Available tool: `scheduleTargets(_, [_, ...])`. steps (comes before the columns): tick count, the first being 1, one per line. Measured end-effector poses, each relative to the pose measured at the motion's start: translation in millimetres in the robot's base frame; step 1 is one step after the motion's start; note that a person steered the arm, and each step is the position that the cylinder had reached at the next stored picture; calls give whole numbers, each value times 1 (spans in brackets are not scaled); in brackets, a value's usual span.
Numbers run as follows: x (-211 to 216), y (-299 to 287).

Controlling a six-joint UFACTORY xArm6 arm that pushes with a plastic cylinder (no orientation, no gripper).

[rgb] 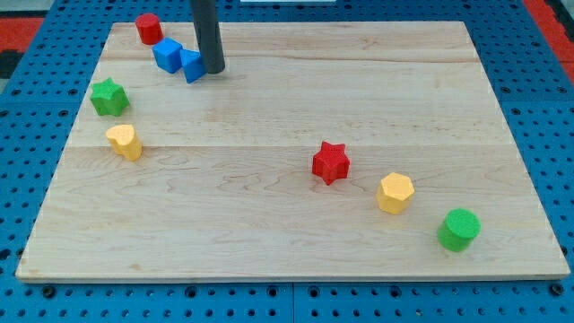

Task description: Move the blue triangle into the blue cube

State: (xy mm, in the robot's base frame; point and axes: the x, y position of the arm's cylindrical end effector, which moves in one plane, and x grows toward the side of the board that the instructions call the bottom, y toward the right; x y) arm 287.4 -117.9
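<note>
My tip (213, 70) carries no gripper, so there is nothing to spread or pinch. It rests on the desk (296, 99) near the view's top left, touching the right side of the blue triangle (192, 65). The rod rises straight out of the view's top. The blue triangle sits against the blue cube (167, 55), which lies just left of it, below-right of a red cylinder (148, 28).

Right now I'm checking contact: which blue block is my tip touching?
The blue triangle: my tip sits against its right side. The blue cube lies beyond, to its left.
</note>
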Motion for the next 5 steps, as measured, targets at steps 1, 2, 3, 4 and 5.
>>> scheduleTargets(1, [-10,-27])
scheduleTargets(2, [-23,-29])
scheduleTargets(3, [-48,-29])
scheduleTargets(4, [-54,-56])
scheduleTargets(5, [-34,-95])
